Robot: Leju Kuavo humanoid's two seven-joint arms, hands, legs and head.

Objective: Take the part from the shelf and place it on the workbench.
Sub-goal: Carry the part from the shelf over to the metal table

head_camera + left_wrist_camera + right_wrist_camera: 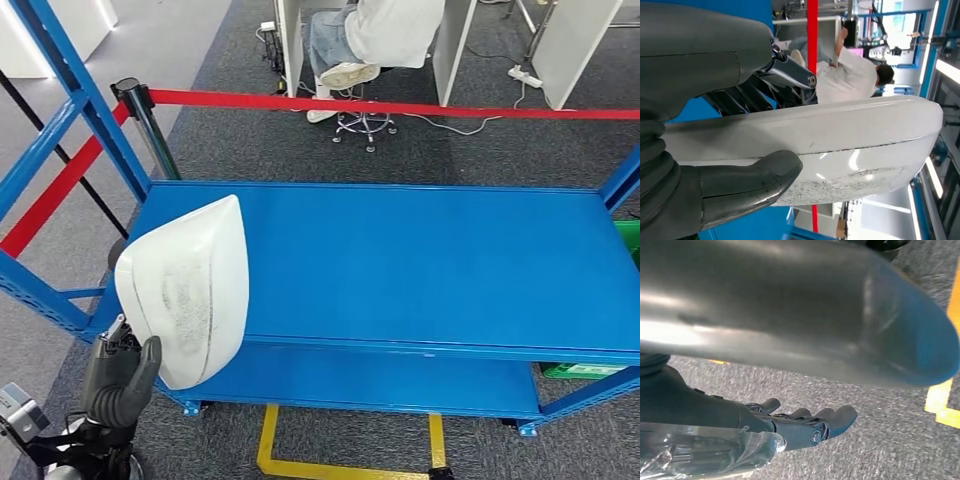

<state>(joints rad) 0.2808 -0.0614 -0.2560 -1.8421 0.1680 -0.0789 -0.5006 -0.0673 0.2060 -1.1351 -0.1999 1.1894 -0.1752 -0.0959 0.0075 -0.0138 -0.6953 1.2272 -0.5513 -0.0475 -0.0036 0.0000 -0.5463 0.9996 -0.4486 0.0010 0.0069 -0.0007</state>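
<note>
The left hand (124,385) grips one white part (189,290), its thick grey thumb (749,182) pressed on one face and darker fingers (742,97) behind the other. The part is a smooth, glossy, rounded shell, scuffed with dark speckles and crossed by a thin seam. It is held over the front left corner of the blue metal shelf (423,265). The right hand (806,425) hangs above grey carpet (874,440), fingers apart and, as far as the blurred close view shows, holding nothing.
</note>
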